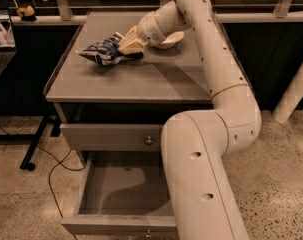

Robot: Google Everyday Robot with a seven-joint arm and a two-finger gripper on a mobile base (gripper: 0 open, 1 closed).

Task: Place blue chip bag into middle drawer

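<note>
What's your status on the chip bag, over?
Arm's gripper at blue chip bag on cabinet top. Below, middle drawer open. Behind gripper, white bowl.

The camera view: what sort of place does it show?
Probably an office or lab: a grey drawer cabinet, a speckled polished floor and a screen at the left edge. The gripper is over the cabinet top, at the blue chip bag.

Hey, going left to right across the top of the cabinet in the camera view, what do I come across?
First the blue chip bag, then the end effector at the bag's right end, then the white bowl, partly hidden behind the arm.
</note>
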